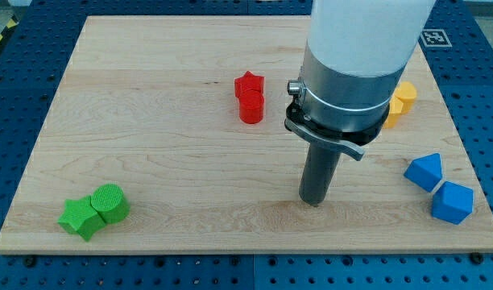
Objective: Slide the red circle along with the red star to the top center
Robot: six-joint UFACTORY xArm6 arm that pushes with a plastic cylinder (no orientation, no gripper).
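Two touching reds [250,97] upper-left of my tip [312,201].

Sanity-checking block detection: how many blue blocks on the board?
2. One blue block sits near the view's right edge; the other blue block touches it, lower right. The arm hides part of the board, so another could be behind it.

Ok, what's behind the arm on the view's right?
Two yellow blocks poke out past the arm; part of them and anything else there is covered. My tip sits below-right of the red circle and red star.
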